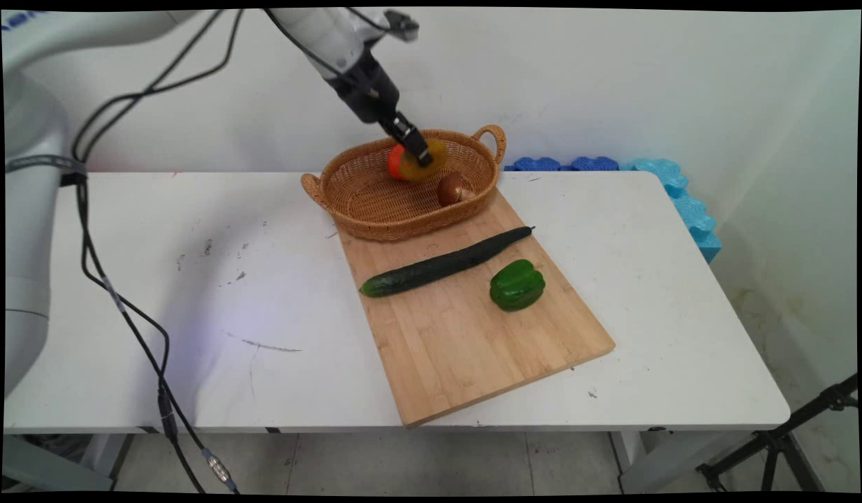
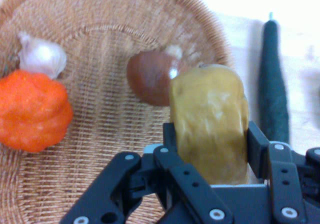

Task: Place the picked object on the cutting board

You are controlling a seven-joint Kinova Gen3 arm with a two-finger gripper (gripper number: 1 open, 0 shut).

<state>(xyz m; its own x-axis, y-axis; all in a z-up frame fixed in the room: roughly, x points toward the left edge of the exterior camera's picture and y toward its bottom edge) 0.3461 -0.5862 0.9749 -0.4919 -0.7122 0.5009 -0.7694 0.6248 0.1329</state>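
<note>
My black gripper (image 1: 422,155) (image 2: 210,139) is shut on a yellow-brown potato (image 2: 210,121) (image 1: 434,162), held just above the inside of a wicker basket (image 1: 375,202) (image 2: 105,129). In the basket lie a brown mushroom (image 1: 450,187) (image 2: 150,76), an orange lumpy fruit (image 1: 396,162) (image 2: 32,109) and a white garlic bulb (image 2: 42,56). The mushroom sits right behind the potato in the hand view.
The basket rests on the far end of a wooden cutting board (image 1: 466,335). On the board lie a long cucumber (image 1: 445,263) (image 2: 272,84) and a green bell pepper (image 1: 517,284). Blue foam pieces (image 1: 675,188) line the table's far right edge. Black cables (image 1: 123,307) hang at the left.
</note>
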